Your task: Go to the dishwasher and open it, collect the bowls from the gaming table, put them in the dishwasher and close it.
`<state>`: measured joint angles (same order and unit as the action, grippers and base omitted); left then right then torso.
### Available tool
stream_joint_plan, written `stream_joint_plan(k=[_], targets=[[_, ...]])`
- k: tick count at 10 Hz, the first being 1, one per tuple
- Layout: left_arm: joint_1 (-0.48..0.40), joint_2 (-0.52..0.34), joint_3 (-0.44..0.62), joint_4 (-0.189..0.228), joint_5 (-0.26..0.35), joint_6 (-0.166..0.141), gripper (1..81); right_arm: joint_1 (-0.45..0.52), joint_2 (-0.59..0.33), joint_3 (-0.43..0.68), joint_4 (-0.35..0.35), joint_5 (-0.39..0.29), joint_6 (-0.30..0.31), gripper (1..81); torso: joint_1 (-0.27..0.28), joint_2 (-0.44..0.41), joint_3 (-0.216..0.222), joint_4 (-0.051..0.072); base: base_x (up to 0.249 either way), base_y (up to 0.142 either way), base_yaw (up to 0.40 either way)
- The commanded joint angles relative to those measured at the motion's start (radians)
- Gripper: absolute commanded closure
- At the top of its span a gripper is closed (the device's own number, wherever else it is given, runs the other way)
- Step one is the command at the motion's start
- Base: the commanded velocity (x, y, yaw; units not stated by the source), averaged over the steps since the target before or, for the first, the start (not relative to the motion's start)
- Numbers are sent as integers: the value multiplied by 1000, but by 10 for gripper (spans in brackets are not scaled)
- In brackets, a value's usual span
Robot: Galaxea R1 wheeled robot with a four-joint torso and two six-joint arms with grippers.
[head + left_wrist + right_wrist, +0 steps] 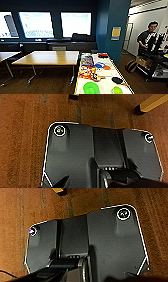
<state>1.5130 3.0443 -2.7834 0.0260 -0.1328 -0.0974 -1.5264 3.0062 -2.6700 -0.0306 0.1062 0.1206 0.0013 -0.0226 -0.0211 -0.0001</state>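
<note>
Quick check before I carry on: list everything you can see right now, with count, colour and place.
Bowls: two, lime green, larger and smaller, near end of the gaming table.
Gaming table: one, white top, yellow edge, ahead right.
Clutter: colourful items, count unclear, mid-table.
Dark paddle-like item: one, beside the smaller bowl.
Wooden table: one, ahead left.
Windows: bright, in the dark blue back wall.
Person: one, dark top, far right.
Floor: brown wood.
Robot's parts: dark wrist plates above the floor.
</note>
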Motion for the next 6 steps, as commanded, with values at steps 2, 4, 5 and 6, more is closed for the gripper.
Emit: stream_joint_plan(k=[2,4,5,6], targets=[[-56,-203,333,8,38,13,10,54,-210,338,-3,-42,2,10,0,0,0,0,0,0,0],[-61,-332,522,5,24,12,10,57,-309,485,-3,-42,2,10,0,0,0,0,0,0,0],[-64,-375,574,5,10,8,10,59,-367,565,-3,-42,7,10,0,0,0,0,0,0,0],[-66,-404,600,3,-1,8,10,62,-427,640,-2,-36,8,10,0,0,0,0,0,0,0]])
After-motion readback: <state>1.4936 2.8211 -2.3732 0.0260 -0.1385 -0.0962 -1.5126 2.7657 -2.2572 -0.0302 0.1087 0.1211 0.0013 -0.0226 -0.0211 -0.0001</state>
